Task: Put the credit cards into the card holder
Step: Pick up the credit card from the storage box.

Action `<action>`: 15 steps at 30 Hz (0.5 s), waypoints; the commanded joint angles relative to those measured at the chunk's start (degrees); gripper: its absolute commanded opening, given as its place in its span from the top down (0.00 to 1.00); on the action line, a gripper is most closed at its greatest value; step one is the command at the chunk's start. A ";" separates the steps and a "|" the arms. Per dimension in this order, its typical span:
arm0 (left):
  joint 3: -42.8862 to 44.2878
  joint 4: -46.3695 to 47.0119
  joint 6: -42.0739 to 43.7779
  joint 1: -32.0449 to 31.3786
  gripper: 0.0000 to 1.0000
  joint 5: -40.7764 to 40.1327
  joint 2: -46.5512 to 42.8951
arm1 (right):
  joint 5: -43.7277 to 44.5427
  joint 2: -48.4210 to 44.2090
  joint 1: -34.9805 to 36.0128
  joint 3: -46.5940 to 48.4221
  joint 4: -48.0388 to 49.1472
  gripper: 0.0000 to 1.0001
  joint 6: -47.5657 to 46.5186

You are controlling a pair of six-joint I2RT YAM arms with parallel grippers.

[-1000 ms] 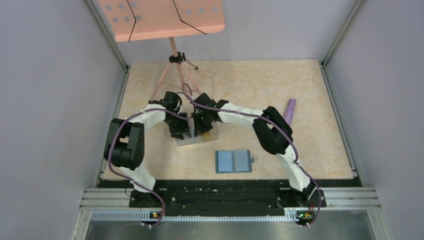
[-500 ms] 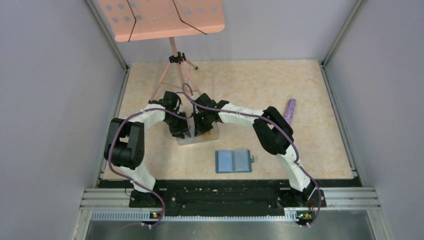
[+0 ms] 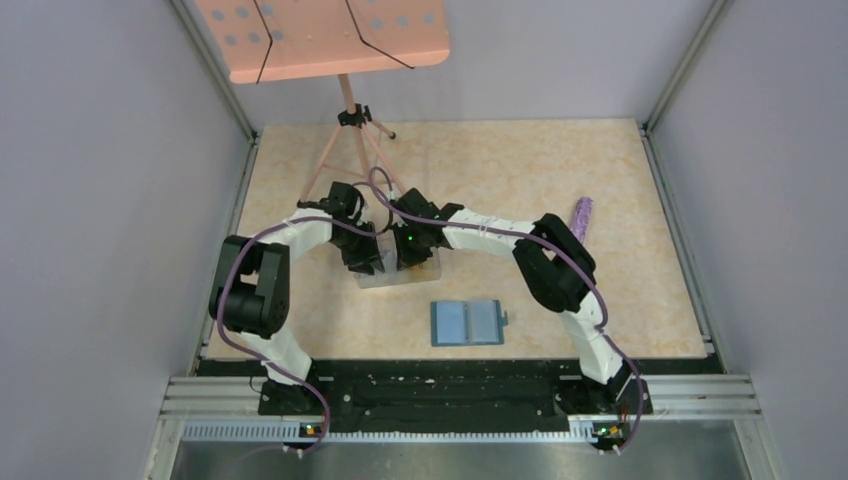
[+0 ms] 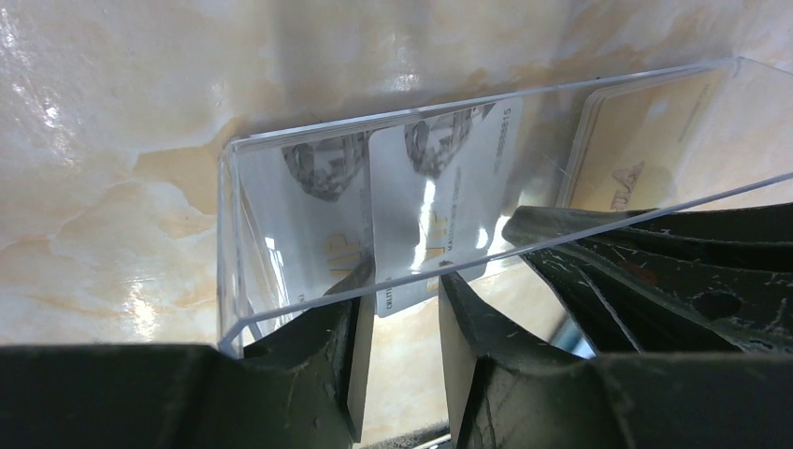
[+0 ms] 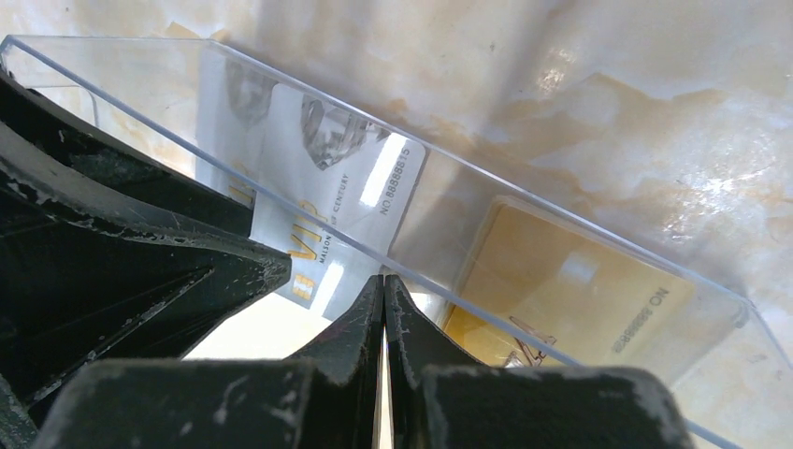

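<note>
Since the earlier frame our left gripper [image 4: 404, 290] had narrowed, yet its jaws stood apart, either side of the near edge of the pale grey credit card [image 4: 439, 187]. Our right gripper [image 5: 384, 281], shifted slightly right, was clenched on nothing at the rim of the clear plastic box [image 3: 395, 280]. That card and the gold credit card [image 5: 570, 290] sat inside the box; the card holder [image 3: 468, 322] lay open, nearer and slightly right.
</note>
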 commanded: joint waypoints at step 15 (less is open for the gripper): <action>1.79 4.06 0.12 -0.51 0.63 5.18 4.94 | 1.93 5.36 0.61 -2.44 -4.60 1.00 -2.38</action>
